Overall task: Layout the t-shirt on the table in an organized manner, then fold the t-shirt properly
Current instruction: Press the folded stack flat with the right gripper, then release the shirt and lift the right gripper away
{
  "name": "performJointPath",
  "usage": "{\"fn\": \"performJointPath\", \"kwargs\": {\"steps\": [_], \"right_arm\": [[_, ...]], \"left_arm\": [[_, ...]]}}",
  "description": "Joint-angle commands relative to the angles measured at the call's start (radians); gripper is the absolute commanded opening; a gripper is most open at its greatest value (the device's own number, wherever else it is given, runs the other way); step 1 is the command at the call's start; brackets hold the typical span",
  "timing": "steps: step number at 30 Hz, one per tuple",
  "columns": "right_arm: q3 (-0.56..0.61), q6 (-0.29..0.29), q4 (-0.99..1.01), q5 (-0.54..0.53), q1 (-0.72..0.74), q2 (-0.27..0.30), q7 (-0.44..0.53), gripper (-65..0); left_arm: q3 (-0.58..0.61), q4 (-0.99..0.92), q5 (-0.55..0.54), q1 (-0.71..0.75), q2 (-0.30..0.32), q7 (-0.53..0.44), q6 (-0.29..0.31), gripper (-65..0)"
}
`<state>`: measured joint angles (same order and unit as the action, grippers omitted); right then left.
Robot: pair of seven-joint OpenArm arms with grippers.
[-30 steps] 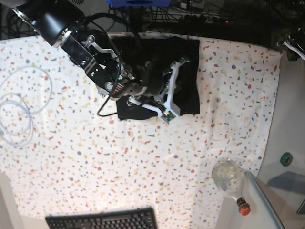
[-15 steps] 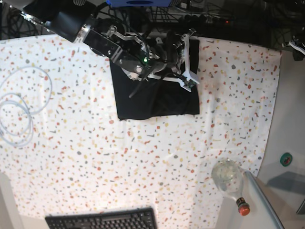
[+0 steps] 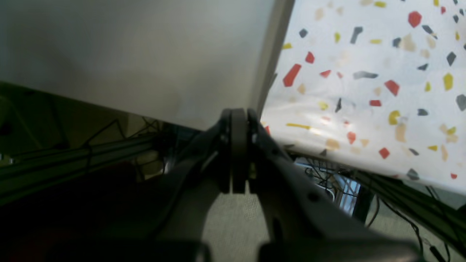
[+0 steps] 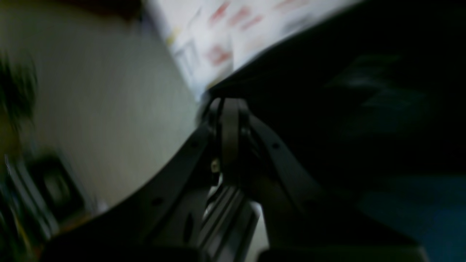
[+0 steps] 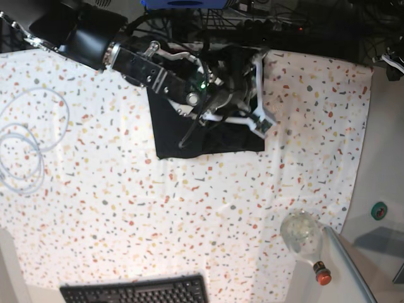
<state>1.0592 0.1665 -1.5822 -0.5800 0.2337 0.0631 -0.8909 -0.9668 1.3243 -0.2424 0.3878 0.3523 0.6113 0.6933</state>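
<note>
1. Right gripper (image 5: 265,123): jaws pressed together, nothing pinched between them. It hovers over the right edge of the t-shirt (image 5: 208,142); in the right wrist view the closed tips (image 4: 227,120) sit over black cloth beside a pale strip of table.
2. T-shirt: compact dark rectangle at the far-centre of the table (image 5: 158,214), long axis roughly left-right, near edge straight. It lies directly beneath and left of the right gripper.
3. Left gripper (image 3: 236,145): jaws closed and empty, parked past the table corner, well apart from the cloth. The right arm is clearly nearer.
4. Room: wide bare table on the near side and to the right. White cable (image 5: 25,145) far left, bottle (image 5: 303,237) and keyboard (image 5: 136,291) near edge, all well apart.
5. Judgement: fold looks largely finished.
</note>
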Motion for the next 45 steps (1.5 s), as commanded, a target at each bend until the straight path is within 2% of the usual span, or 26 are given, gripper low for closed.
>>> {"fn": "performJointPath", "kwargs": {"steps": [1, 5, 9, 10, 11, 17, 21, 26, 28, 31, 32, 38, 45], "right_arm": [[-0.049, 0.008, -0.022, -0.011, 0.016, -0.019, 0.019, -65.0], [-0.215, 0.015, -0.016, -0.011, 0.019, -0.019, 0.016, -65.0], [-0.242, 0.015, -0.007, -0.011, 0.019, -0.019, 0.023, -29.6], [-0.242, 0.014, -0.005, -0.011, 0.019, -0.019, 0.025, -23.6], [-0.242, 0.014, 0.003, -0.011, 0.019, -0.019, 0.025, -21.3], [-0.239, 0.014, 0.113, -0.011, 0.034, -0.044, 0.120, -24.9], [-0.234, 0.014, 0.207, -0.011, 0.051, -0.082, 0.148, -25.2], [-0.234, 0.014, 0.253, -0.011, 0.068, -0.104, 0.178, -27.0], [-0.233, 0.014, 0.254, -0.011, 0.068, -0.110, 0.178, -35.6], [-0.233, 0.009, 0.253, -0.013, 0.068, -0.115, 0.178, -59.4], [-0.233, 0.009, 0.251, -0.015, 0.068, -0.127, 0.172, -65.0], [-0.233, 0.009, 0.254, -0.013, 0.066, -0.171, 0.172, -65.0], [-0.211, 0.009, 0.254, -0.011, 0.066, -0.181, 0.186, -65.0]], "left_arm": [[-0.011, 0.013, -0.012, 0.004, 0.021, -0.017, 0.005, -65.0], [-0.011, 0.011, -0.012, 0.006, 0.020, -0.017, 0.005, -65.0], [-0.011, 0.013, -0.012, 0.006, 0.018, -0.017, 0.005, -65.0], [-0.008, 0.016, -0.012, 0.006, 0.018, -0.017, 0.005, -65.0], [-0.007, 0.018, -0.012, 0.006, 0.018, -0.017, 0.005, -65.0], [-0.005, 0.016, -0.012, 0.006, 0.018, -0.017, 0.005, -65.0], [-0.005, 0.014, -0.012, 0.006, 0.018, -0.017, 0.005, -65.0], [-0.010, 0.013, -0.012, 0.007, 0.018, -0.017, 0.005, -65.0], [-0.011, 0.011, -0.012, 0.007, 0.018, -0.017, 0.005, -65.0], [-0.011, 0.011, -0.012, 0.007, 0.018, -0.017, 0.005, -65.0], [-0.010, 0.011, -0.012, 0.006, 0.018, -0.017, 0.005, -65.0], [-0.005, 0.014, -0.012, 0.006, 0.018, -0.017, 0.005, -65.0], [-0.007, 0.014, -0.012, 0.006, 0.018, -0.017, 0.005, -65.0]]}}
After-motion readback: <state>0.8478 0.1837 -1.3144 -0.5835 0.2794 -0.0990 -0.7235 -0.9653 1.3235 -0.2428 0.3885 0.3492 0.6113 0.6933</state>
